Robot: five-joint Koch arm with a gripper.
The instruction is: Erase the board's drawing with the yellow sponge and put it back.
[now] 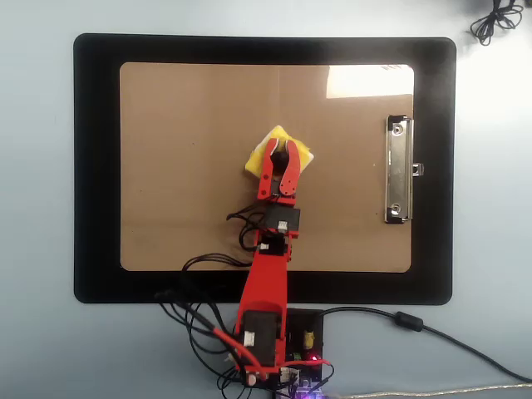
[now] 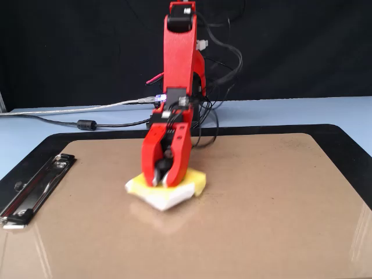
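Pressing down near the middle of the board [image 1: 191,150], the yellow sponge [image 2: 168,190] is gripped by its knob. The jaws are closed around it.

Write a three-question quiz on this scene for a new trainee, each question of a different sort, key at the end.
1. True or false: the yellow sponge lies flat on the board.
2. In the overhead view, the metal clip sits on which side of the sponge? A left, B right, C below.
3. Fill in: the tool is closed on the sponge's black ____.

Key
1. True.
2. B.
3. Knob; no marker lines show on the board's bare surface.
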